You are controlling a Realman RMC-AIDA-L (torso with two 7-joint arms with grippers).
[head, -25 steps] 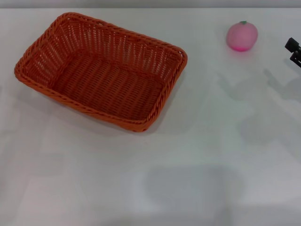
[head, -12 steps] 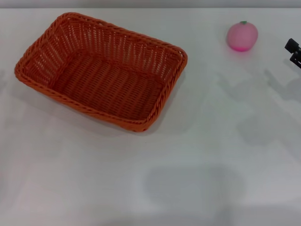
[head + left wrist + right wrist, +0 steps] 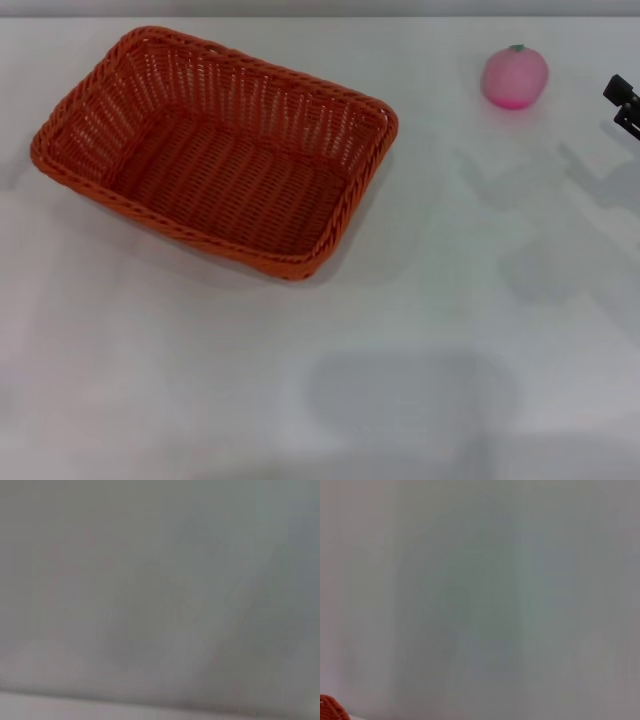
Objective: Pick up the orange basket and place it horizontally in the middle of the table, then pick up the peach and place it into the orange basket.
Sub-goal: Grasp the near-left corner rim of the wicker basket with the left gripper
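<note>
Right now you are looking at the orange basket sitting on the left half of the white bench, toward the far side. It is resting on its base with its opening facing up, and its long sides are running at a slant, the far-left corner pointing away from you and the near-right corner pointing toward the bench's middle. Nothing is lying inside it.

You are also seeing the peach sitting by itself on the far right of the bench, well apart from the basket, with its green stem tip pointing up and away.

Your right gripper is only just poking into the head view at the right edge, near the peach but not touching it. So little of it is showing that you cannot tell whether its fingers are open or closed.

Your left gripper is not appearing in the head view, and its wrist camera is showing you nothing but bare pale surface. The right wrist camera is giving you the same pale surface, with a small piece of orange weave peeking in at one corner.
</note>
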